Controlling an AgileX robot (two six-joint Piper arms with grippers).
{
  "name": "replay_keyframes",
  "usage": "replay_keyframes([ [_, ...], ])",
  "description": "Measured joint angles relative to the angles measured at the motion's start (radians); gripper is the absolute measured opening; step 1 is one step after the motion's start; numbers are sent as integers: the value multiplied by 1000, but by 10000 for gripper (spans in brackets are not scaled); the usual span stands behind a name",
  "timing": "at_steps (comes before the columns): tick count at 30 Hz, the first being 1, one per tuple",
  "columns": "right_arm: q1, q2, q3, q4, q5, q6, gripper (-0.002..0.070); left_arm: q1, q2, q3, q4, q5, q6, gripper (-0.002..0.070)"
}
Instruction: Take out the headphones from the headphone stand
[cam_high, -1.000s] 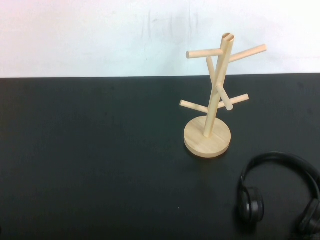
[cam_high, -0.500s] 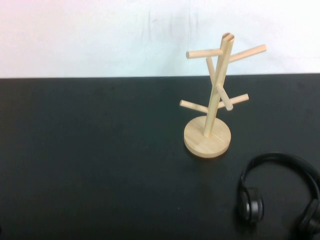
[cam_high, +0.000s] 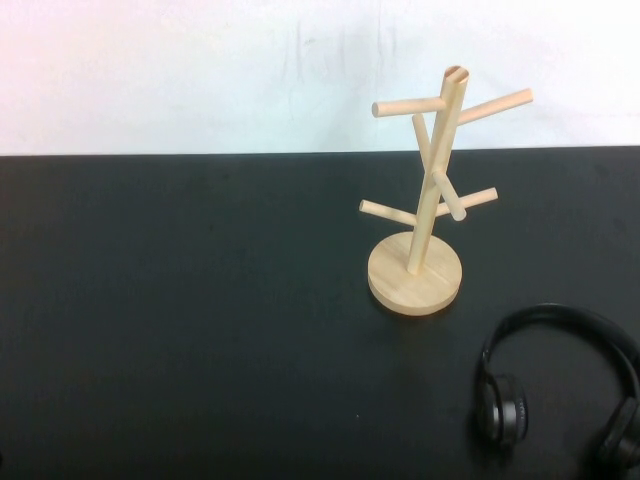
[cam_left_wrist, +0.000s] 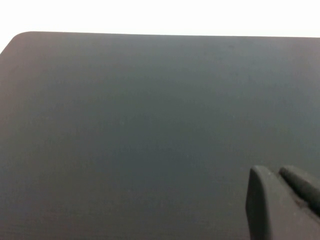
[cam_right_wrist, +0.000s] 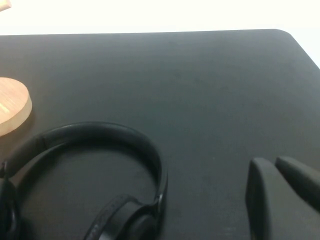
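The wooden headphone stand (cam_high: 437, 170) stands upright on its round base at the back right of the black table, with nothing on its pegs. The black headphones (cam_high: 560, 315) lie flat on the table in front of it, near the front right corner. In the right wrist view the headphones (cam_right_wrist: 100, 131) lie beside the stand's base (cam_right_wrist: 12, 107). My right gripper (cam_right_wrist: 275, 167) is shut and empty, above the table and apart from the headphones. My left gripper (cam_left_wrist: 280, 175) is shut and empty over bare table. Neither gripper shows in the high view.
The black table (cam_high: 200, 300) runs from a white wall at the back to the front. Its far edge and rounded corners show in the left wrist view (cam_left_wrist: 20, 37) and the right wrist view (cam_right_wrist: 285, 34).
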Motion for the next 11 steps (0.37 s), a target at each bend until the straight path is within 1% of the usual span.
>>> replay_keyframes([
  [11, 0, 0, 0, -17, 0, 0, -6, 0, 0, 0, 0, 0, 0, 2],
])
